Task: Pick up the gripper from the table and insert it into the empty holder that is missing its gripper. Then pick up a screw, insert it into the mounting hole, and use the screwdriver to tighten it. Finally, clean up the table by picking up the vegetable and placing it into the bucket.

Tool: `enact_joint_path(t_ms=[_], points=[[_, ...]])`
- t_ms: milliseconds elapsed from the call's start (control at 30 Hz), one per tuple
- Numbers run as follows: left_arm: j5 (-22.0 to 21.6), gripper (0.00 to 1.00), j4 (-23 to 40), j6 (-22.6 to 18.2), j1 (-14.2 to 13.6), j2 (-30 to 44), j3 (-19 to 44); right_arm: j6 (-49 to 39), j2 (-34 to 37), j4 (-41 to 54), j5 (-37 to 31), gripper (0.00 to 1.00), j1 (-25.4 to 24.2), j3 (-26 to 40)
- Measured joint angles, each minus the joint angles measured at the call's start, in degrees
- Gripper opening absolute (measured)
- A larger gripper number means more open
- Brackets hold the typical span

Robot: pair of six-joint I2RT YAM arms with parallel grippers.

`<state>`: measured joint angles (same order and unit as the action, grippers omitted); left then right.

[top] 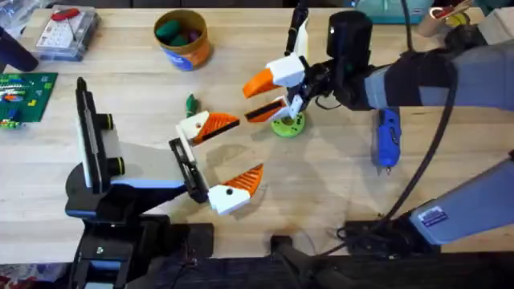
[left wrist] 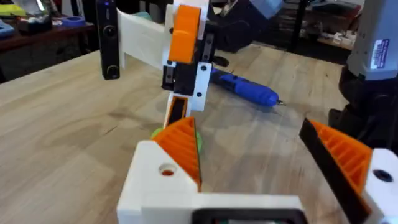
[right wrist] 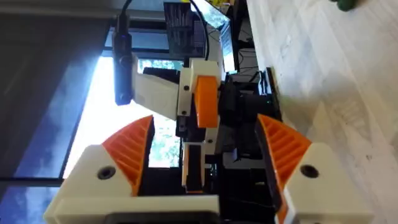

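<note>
My left gripper is mid-table with two ribbed orange fingers (top: 261, 80). The slim orange gripper (top: 265, 112) (left wrist: 177, 112) sits at the cream-white holder (left wrist: 202, 87), which has a dark hole; how deep it sits I cannot tell. My right gripper (right wrist: 205, 118) is open, close behind the left one. My left gripper (top: 249, 144) (left wrist: 244, 123) lies open and empty in front of it. The blue screwdriver (top: 388, 136) (left wrist: 245, 89) lies to the right. The dark-green vegetable (top: 190, 103) (right wrist: 345, 5) lies left of my right gripper. The bucket (top: 186, 54) stands at the back. A screw is hidden.
A bright-green disc with holes (top: 287, 124) sits under my right gripper. A clear plastic box (top: 68, 32) and a green toy-brick baseplate (top: 24, 96) occupy the far left. Toy items lie in the bucket. Black cables (top: 361, 233) run along the front edge.
</note>
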<state>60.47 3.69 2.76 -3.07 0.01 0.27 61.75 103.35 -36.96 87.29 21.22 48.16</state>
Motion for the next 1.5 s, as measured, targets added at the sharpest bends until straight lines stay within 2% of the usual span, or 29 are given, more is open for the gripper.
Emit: enact_joint_path(t_ms=[133, 300, 633, 933, 1033, 1167, 1200, 1500], points=[[0.0, 0.992, 0.0, 0.0, 0.0, 0.0, 0.0, -0.14, 1.58, 0.1, 0.0, 0.798, 0.57, 0.11], [0.0, 0.992, 0.0, 0.0, 0.0, 0.0, 0.0, -0.13, 2.33, 0.08, 0.0, 0.782, 2.4, 0.4], [0.0, 0.992, -0.01, 0.0, 0.0, 0.0, 0.0, 0.1, 2.4, -0.04, 0.0, 0.63, 3.68, 0.75], [0.0, 0.992, -0.01, 0.0, 0.0, 0.0, 0.0, 0.19, 2.42, -0.03, -0.16, 0.588, 4.86, 0.92], [0.0, 0.992, -0.01, 0.0, 0.0, -0.01, 0.0, 0.6, 2.42, -0.02, -0.2, 0.531, 5.86, 1.13], [0.0, 0.992, 0.0, 0.0, 0.0, 0.0, 0.0, 0.64, 2.4, -0.02, -0.22, 0.516, 6.15, 1.2], [0.0, 0.992, -0.01, 0.0, 0.0, 0.0, 0.0, 0.64, 2.4, -0.04, -0.22, 0.491, 6.15, 1.2], [-0.01, 0.992, 0.19, 0.02, 0.0, 0.0, 0.0, 0.89, 2.4, -0.17, -0.1, 0.038, 6.13, 1.33]])
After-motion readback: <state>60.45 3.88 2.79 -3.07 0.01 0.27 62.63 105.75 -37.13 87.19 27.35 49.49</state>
